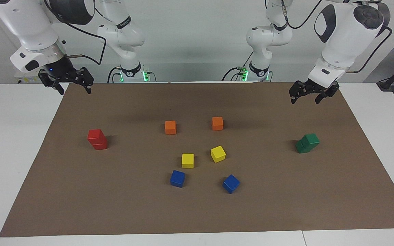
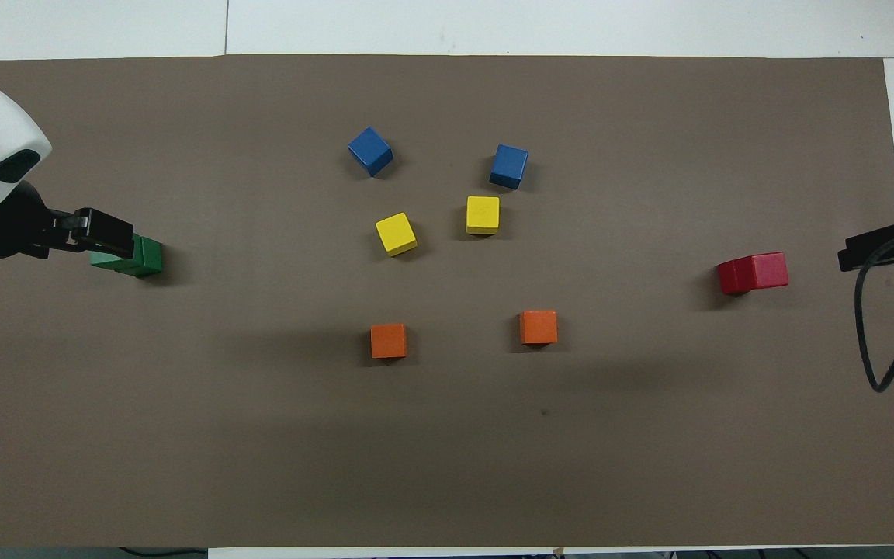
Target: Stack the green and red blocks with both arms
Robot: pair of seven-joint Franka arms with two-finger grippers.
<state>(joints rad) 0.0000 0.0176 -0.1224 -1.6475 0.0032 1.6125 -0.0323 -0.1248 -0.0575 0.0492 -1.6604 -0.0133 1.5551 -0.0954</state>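
Blue cubes [image 1: 177,178] [image 1: 231,183] lie lowest in the facing view, at centre frame, with two yellow cubes [image 1: 187,160] [image 1: 218,153] above them and two orange cubes [image 1: 170,127] [image 1: 217,123] higher still, all apart from one another on the brown counter [image 1: 80,205]. At mid-height toward the right arm's end stands the red stack [image 1: 97,139], one red block squarely on the other. At the same height toward the left arm's end stands the green stack [image 1: 307,142], its upper block twisted and offset on the lower. The right gripper [image 1: 74,90] hangs in the upper corner of the frame above the counter's edge, jaws spread and empty. The left gripper [image 1: 306,100] hangs in the other upper corner, above the green stack and well clear of it, jaws likewise spread and empty. Both stacks appear built, so the step in hand is judged to be clearing away. Each arm should rise straight before swinging, because a brush against the skewed green block would likely topple it. In the overhead view the left gripper covers part of the green stack [image 2: 140,256]. The red stack [image 2: 753,272] reads there as a single leaning shape, and the right gripper [image 2: 881,244] is cut off at the frame edge. How far the upper green block overhangs cannot be told.
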